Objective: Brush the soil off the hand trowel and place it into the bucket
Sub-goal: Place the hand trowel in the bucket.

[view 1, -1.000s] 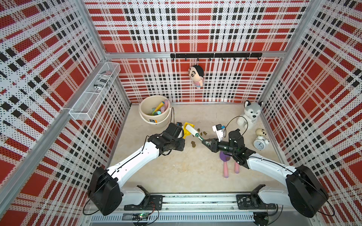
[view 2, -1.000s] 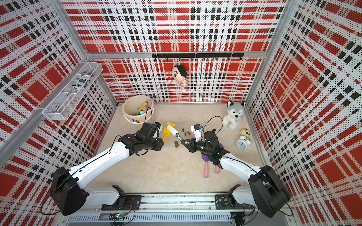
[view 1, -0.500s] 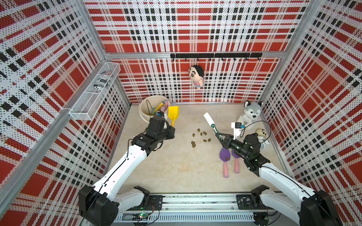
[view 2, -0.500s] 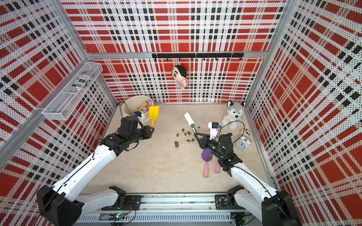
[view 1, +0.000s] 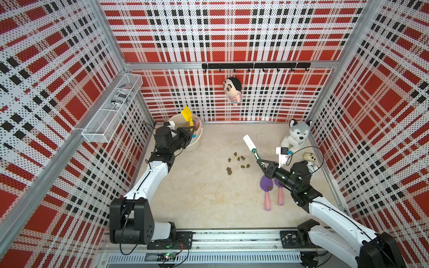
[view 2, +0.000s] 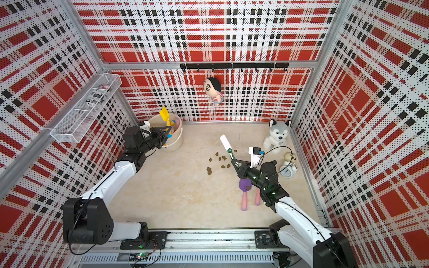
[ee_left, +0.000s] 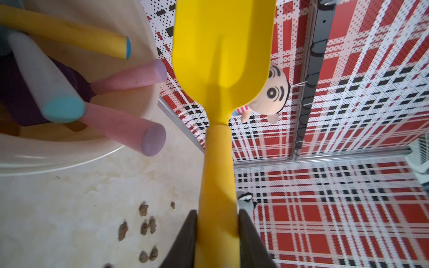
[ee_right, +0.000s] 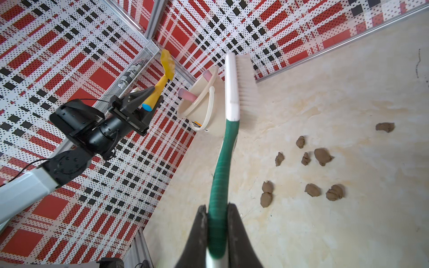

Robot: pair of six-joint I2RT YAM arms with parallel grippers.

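Beige floor (view 1: 209,197) holds soil (view 1: 243,158) at centre. My left gripper (view 1: 189,134) pinches the yellow trowel (view 1: 186,113), blade up, by the bucket (view 1: 196,145) at 10 o'clock; right gripper (view 1: 264,166) clamps the brush (view 1: 248,142). Placing step: centre over opening, lower, release.

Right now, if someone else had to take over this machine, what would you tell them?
The left gripper is shut on the yellow trowel, handle pinched, blade up, at the bucket rim.
The right gripper is shut on the brush, clear of the soil.
The soil lies in lumps on the floor.
Done: the yellow blade looks clean.
Left: lower the trowel into the bucket and release. A purple trowel on the floor carries a lump, probably next.
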